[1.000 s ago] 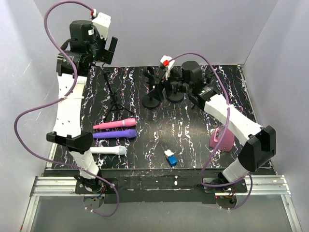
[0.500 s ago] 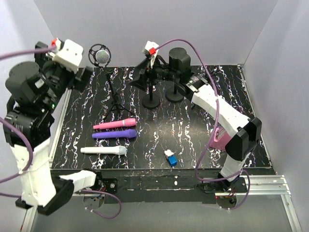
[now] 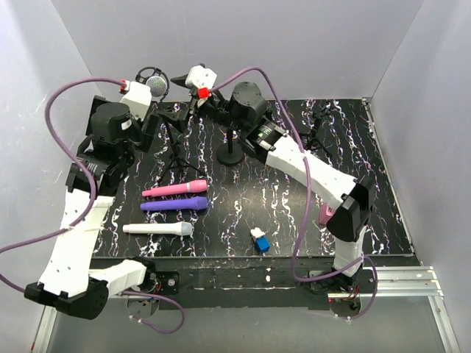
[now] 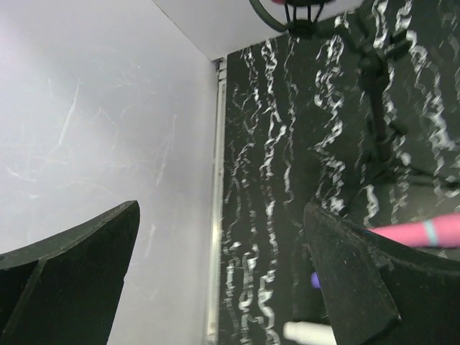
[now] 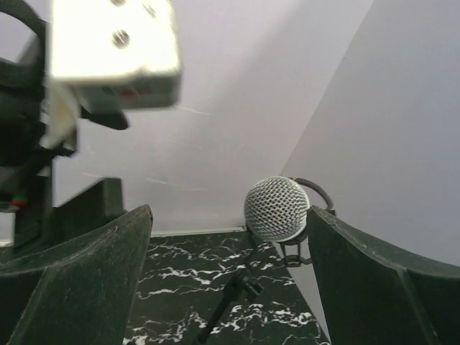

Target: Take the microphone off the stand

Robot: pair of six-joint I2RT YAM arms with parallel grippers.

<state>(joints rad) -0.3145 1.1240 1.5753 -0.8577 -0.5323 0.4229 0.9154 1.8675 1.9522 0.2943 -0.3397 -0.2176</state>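
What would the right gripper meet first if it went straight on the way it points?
Probably the microphone, whose mesh head sits just right of centre between the open fingers of the right gripper. Depth is unclear; a dead-centre line might slip past it to the back wall.

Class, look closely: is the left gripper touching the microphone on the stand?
Apart. In the left wrist view the left gripper's open fingers frame bare table, while the cradle holding the microphone sits far off at the top edge.
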